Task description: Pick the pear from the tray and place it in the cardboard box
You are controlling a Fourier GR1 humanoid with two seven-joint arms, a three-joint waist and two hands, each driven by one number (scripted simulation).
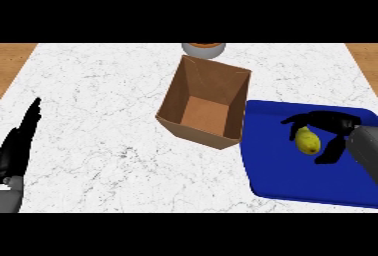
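Observation:
A yellow pear (pixel 308 141) lies on the blue tray (pixel 280 175) at the right of the counter. My right hand (pixel 334 124) is over it, fingers curved above the pear's far end and thumb below its near side, bracketing the fruit; whether they touch it I cannot tell. The open cardboard box (pixel 204 102) stands just left of the tray, its brown floor bare. My left hand (pixel 18 145) rests at the left edge with straight fingers pointing up, holding nothing.
A round grey and brown container (pixel 203 48) sits right behind the box at the counter's far edge. White marble counter (pixel 96 100) spreads left of the box. Wooden floor shows beyond the far corners.

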